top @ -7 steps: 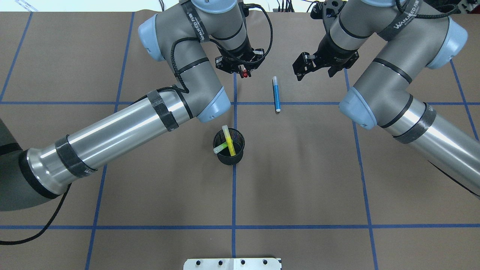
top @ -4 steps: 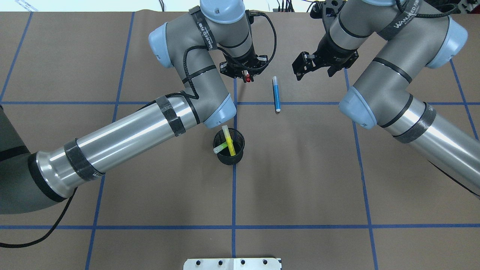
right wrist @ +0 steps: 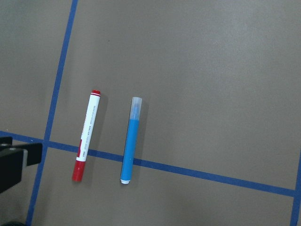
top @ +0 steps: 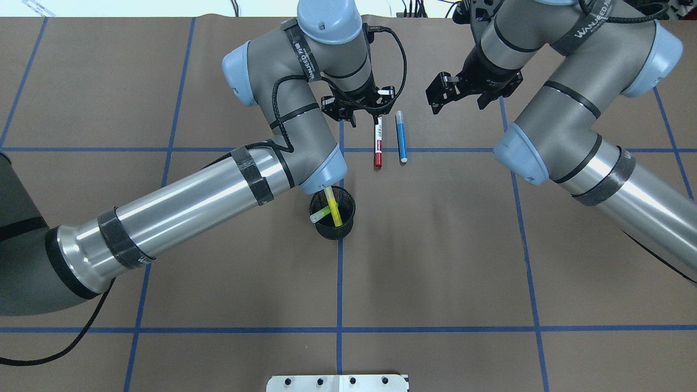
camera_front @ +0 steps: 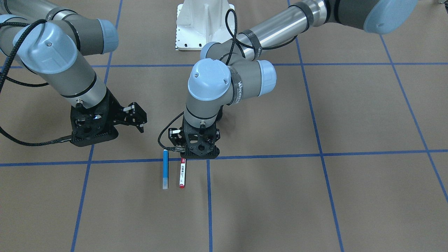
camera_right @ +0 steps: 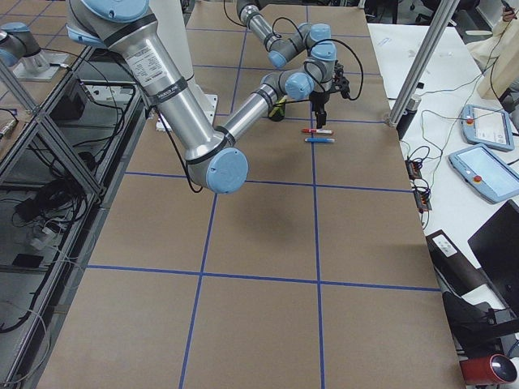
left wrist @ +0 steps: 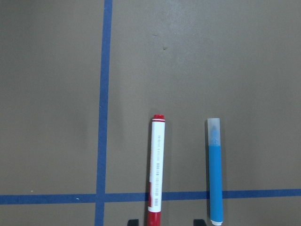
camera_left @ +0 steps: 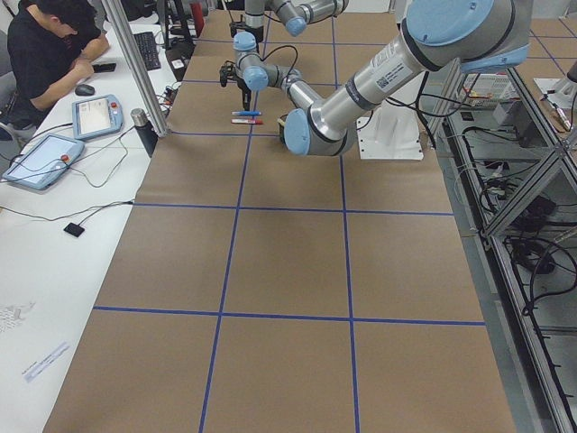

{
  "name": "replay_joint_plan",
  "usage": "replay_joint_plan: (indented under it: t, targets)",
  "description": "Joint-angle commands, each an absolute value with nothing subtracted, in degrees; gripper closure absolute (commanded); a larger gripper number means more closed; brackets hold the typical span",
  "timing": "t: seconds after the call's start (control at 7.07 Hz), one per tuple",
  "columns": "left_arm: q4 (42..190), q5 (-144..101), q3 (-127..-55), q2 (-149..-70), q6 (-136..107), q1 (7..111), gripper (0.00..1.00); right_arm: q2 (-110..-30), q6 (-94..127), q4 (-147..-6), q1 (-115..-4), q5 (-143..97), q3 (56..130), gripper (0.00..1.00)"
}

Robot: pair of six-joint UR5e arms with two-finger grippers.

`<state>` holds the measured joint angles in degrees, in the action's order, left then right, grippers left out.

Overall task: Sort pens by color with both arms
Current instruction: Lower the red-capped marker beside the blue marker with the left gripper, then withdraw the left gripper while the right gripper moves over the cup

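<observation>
The grey jointed left arm [top: 218, 185] hides the black mesh cup [top: 333, 234] in the front-facing view. The overhead view shows the cup plainly, with the yellow pen [top: 332, 208] and lime green pen [top: 321, 214] crossed inside. Beyond the cup, the left gripper [top: 364, 115] hangs spread over the red-capped white pen [top: 378, 142], which lies flat. In the left wrist view its tips flank the cap without touching. The blue pen [top: 402, 137] lies parallel just beside the red-capped one. Farther beyond the cup, the right gripper [camera_front: 138, 117] is spread, holding nothing.
</observation>
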<state>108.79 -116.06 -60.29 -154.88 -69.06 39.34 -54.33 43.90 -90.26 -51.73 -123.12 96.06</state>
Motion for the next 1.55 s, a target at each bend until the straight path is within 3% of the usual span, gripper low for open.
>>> replay_joint_plan:
  t: [0.0,0.85,1.41]
  targets:
    - [107.33,-116.89,-62.4,-154.25,-66.03,40.86,0.41,-53.27,44.82,-90.44,-51.51,-123.05,95.54,0.01]
    - [91.6,-124.27,-88.29,-135.83,-51.18,48.42,0.42,-46.41,68.4,-90.44,-44.31,-118.23,94.92,0.02]
    - [89.21,-124.28,-90.0,-132.98,-49.04,51.05,0.44,-46.05,95.65,-91.75,-36.84,-111.56,98.17,0.02]
